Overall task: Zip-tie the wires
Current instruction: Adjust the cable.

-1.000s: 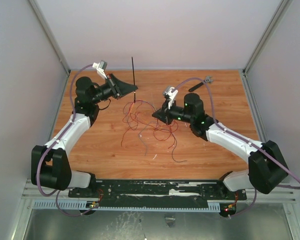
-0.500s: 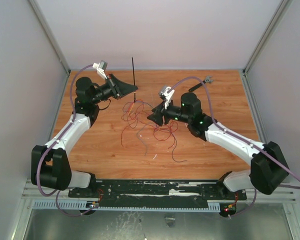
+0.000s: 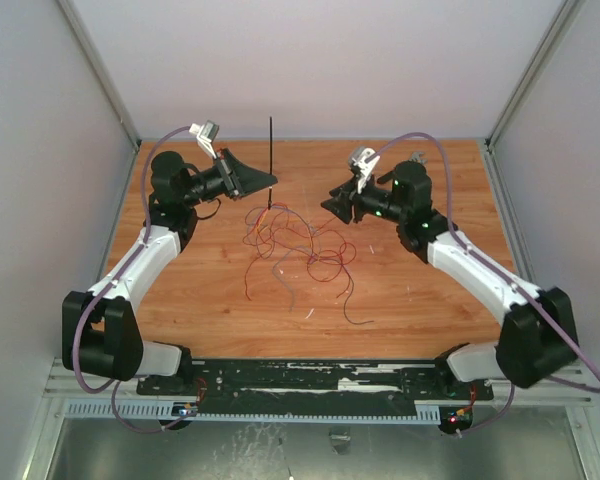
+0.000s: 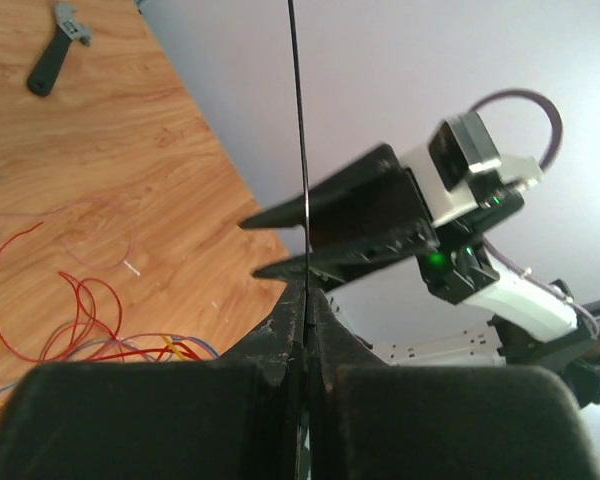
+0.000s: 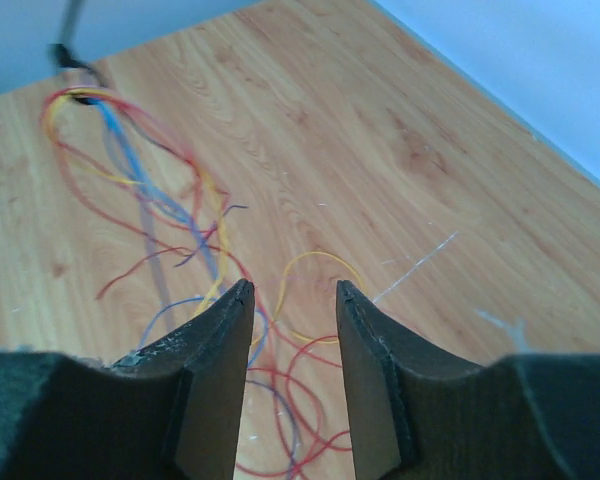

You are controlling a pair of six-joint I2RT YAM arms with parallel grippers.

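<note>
The zip tie (image 3: 271, 150) stands upright at the back of the table, its lower end reaching down to the wires. My left gripper (image 3: 271, 179) is shut on it partway up. In the left wrist view the zip tie (image 4: 298, 120) rises straight out of the closed left gripper (image 4: 305, 292). The wires (image 3: 298, 243), a loose, mostly red tangle, lie on the wood in the middle. My right gripper (image 3: 330, 208) hovers open above their far right edge, facing the zip tie. In its wrist view the right gripper (image 5: 292, 290) holds nothing, and the wires (image 5: 180, 215) lie on the table beyond it.
A short black tool with a grey head (image 4: 52, 55) lies on the wooden table (image 3: 430, 290) at the back right, behind the right arm. Pale walls close in the table at the back and on both sides.
My right gripper has opened, risen off the wire tangle and drawn back to the right and toward the rear. The left arm and the zip tie have barely moved.
</note>
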